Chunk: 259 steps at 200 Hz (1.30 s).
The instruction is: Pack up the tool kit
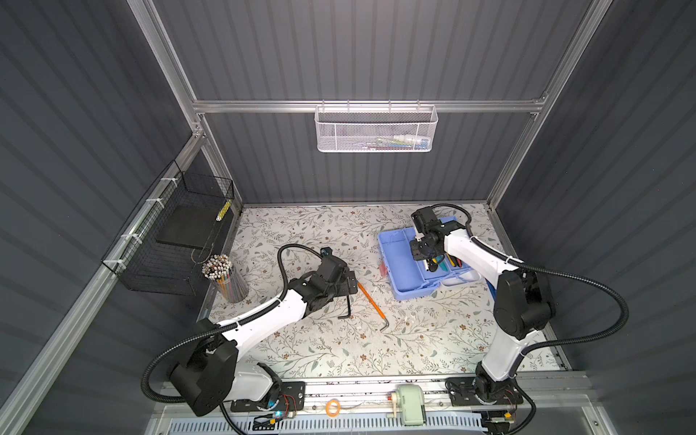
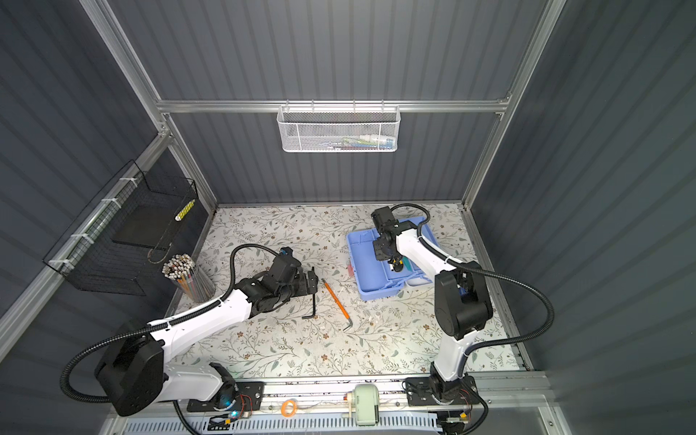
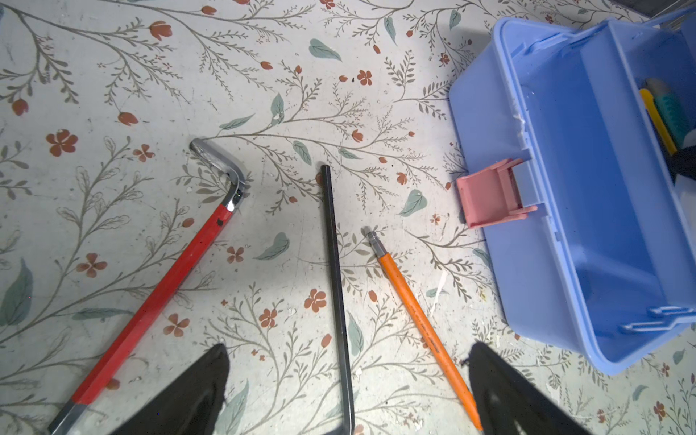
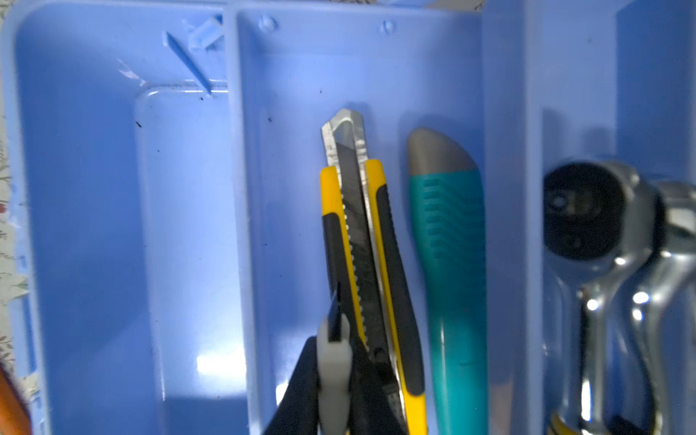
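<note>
standing open at the right of the table [image 1: 301,350], the blue tool kit box [image 1: 399,263] is kept ready for loading. the yellow utility knife [image 4: 361,244] lies in its tray [image 4: 293,188] beside the teal utility knife [image 4: 448,244], below the nearly closed right gripper [image 1: 430,264]. the black hex key [image 3: 335,282] is straddled by the wide-open, empty left gripper [image 3: 348,354], likely for pickup.

The left arm [image 1: 263,320] and the right arm [image 1: 470,248] have white shells and black joints. A black ribbed hose [image 1: 144,380] follows each arm. The base plates [image 1: 295,391] are black, with screws. The left gripper [image 3: 350,350] has black fingers.
</note>
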Each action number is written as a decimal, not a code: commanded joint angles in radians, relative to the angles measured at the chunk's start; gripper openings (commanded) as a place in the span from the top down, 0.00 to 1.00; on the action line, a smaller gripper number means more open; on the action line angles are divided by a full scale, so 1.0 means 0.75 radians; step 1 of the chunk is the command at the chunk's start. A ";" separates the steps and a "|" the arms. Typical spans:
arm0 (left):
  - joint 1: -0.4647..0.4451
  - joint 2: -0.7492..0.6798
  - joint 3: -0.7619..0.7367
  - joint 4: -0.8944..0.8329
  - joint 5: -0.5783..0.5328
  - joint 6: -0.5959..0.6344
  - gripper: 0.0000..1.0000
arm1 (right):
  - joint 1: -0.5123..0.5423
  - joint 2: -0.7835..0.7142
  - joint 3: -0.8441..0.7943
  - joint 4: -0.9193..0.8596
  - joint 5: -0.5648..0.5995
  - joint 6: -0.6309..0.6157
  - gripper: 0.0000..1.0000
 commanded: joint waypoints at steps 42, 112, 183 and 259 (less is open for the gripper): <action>0.015 0.009 -0.011 -0.046 -0.027 0.005 0.00 | 0.035 0.056 0.075 -0.071 0.110 -0.028 0.74; 0.018 0.019 -0.017 -0.044 -0.014 0.002 0.00 | 0.063 0.008 0.071 -0.069 0.084 0.010 0.58; 0.020 0.030 -0.008 -0.051 -0.007 0.004 0.00 | 0.064 -0.062 0.032 -0.071 0.047 0.049 0.52; 0.027 0.057 -0.004 -0.090 -0.022 -0.013 0.00 | 0.062 -0.169 -0.049 -0.029 -0.002 0.075 0.43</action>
